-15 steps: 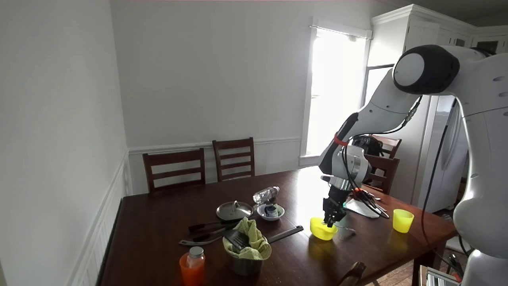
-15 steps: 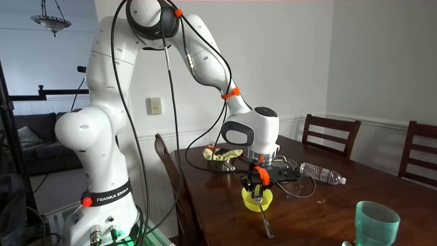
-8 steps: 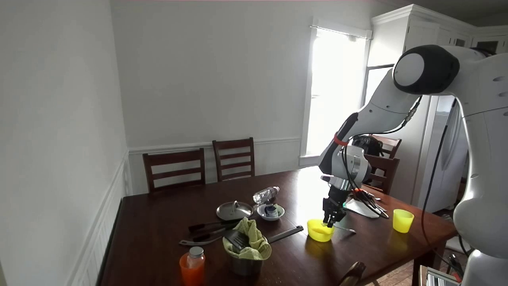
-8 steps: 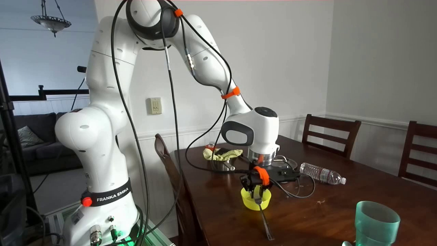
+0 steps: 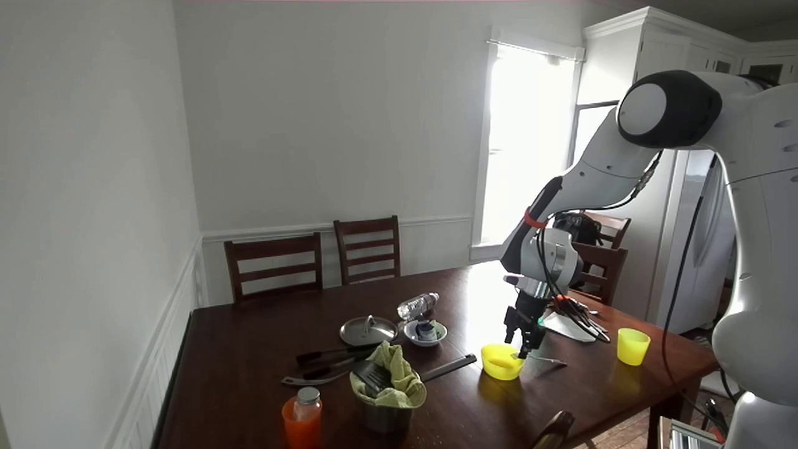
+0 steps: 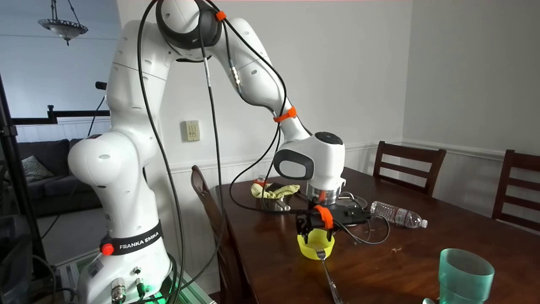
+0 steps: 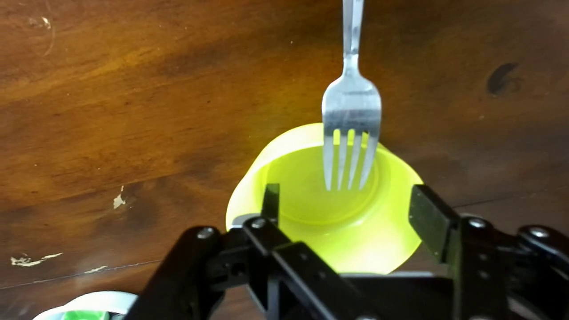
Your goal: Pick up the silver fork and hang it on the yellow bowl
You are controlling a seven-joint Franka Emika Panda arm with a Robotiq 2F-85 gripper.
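My gripper [image 7: 345, 195] stands open above the yellow bowl [image 7: 311, 209], its two fingers wide apart with nothing between them. The silver fork [image 7: 352, 102] lies over the bowl's rim: its tines reach inside the bowl, and its handle runs outward over the table. In an exterior view the fork [image 6: 328, 274] slopes down from the rim of the bowl [image 6: 310, 250], away from the gripper [image 6: 317, 237]. The bowl [image 5: 502, 365] sits upright on the table in both exterior views, just under the fingers. Where the handle's end rests is cut off in the wrist view.
A taller yellow cup [image 5: 633, 347] and a teal cup [image 6: 466, 276] stand on the table. A pot [image 5: 385, 415] with a green cloth, a lid [image 5: 358, 333], a white bowl [image 5: 426, 342] and a plastic bottle [image 6: 398, 215] are farther off. A chair [image 5: 553, 430] borders the near edge.
The fingers have spread and let go of the fork, which dropped slightly and now leans on the bowl's rim. The bowl shifted a little away from the fork's handle. The arm barely moved.
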